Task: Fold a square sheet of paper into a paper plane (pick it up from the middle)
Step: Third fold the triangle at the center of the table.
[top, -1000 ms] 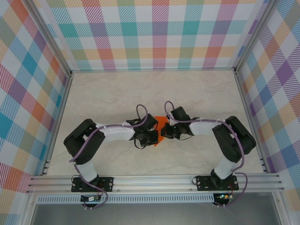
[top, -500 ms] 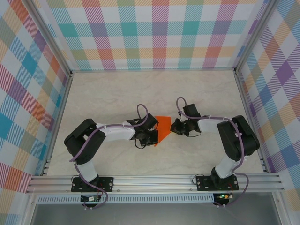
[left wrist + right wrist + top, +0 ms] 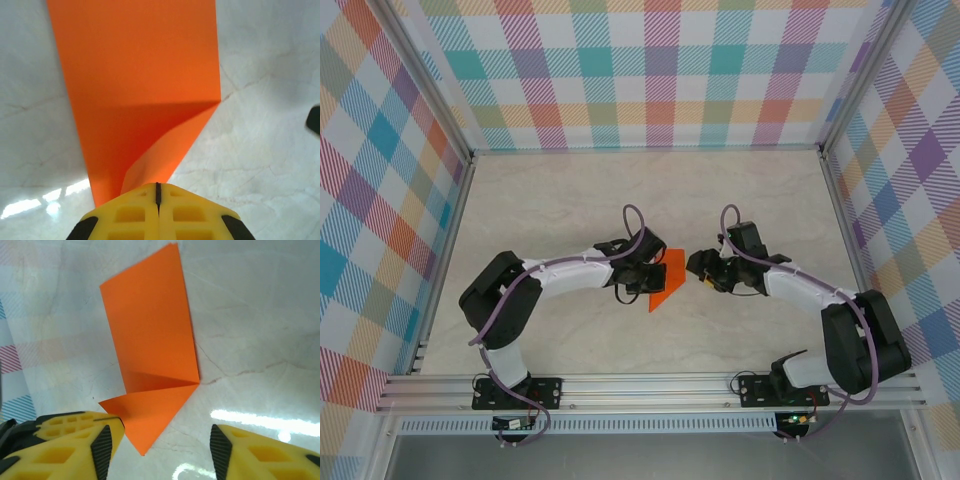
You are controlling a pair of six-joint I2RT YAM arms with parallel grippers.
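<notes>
Orange sheet of paper (image 3: 666,281) lies near the middle of the pale marbled table (image 3: 570,200), between the two grippers. It is folded to a narrow long panel. In the right wrist view the sheet (image 3: 150,335) shows a crease across it and a triangular flap at its near end, the point of the flap toward the camera.

Left gripper (image 3: 650,275) sits at the sheet's left side. In the left wrist view its yellow fingers (image 3: 131,216) are pressed together, no gap at the seam. A flap of the sheet (image 3: 140,90) curls up off the table below the fingertips, but the left gripper (image 3: 157,197) is shut above it, not holding the paper. The rest of the panel lies flat.

Right gripper (image 3: 696,264) is just beside the sheet's right edge, not touching it. From its own wrist, the right gripper (image 3: 160,445) has its fingers (image 3: 80,440) spread wide, nothing between them but table and the flap's tip.

Checked walls (image 3: 660,70) stand around the table on three sides.
</notes>
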